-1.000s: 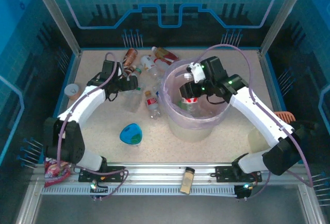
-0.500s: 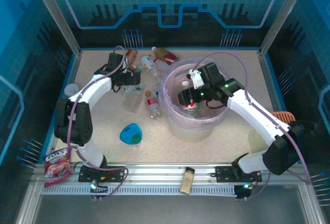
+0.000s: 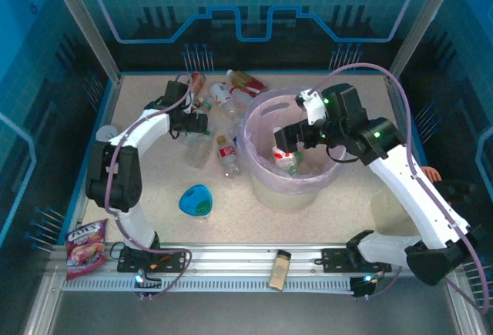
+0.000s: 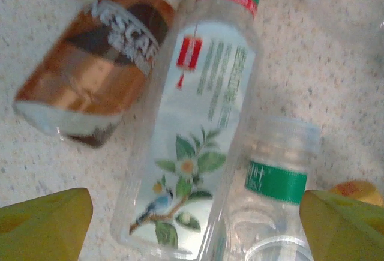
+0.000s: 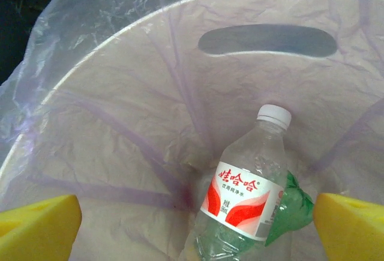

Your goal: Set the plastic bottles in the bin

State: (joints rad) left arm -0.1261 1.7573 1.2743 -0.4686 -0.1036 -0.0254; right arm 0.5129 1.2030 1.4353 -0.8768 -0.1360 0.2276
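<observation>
Plastic bottles (image 3: 226, 154): a loose cluster lies on the speckled table (image 3: 154, 189), just left of the bin (image 3: 286, 193) and towards the far edge. At least one more sits inside the bin.

Bin interior, right wrist view: a red-and-white-labelled bottle (image 5: 246, 195) with a white cap lies on the thin plastic liner (image 5: 120, 129). Something crumpled and green (image 5: 292, 206) touches its side. A handle slot (image 5: 267, 39) is cut in the wall above.

Right gripper (image 3: 289, 136): hangs over the bin mouth with its jaws spread wide and nothing between them.

Left gripper (image 3: 202, 118): over the table cluster, jaws wide, holding nothing. Its yellow fingertips (image 4: 45, 225) straddle two bottles lying side by side. One is a white-labelled bottle (image 4: 192, 141) with a flower-and-bird print. The other is a clear bottle with a green band (image 4: 276, 183). A brown-labelled bottle (image 4: 90, 63) lies just beside the white one.

Near side of the table: a blue teardrop dish (image 3: 196, 200). A small jar (image 3: 280, 269) lies on the front rail.
</observation>
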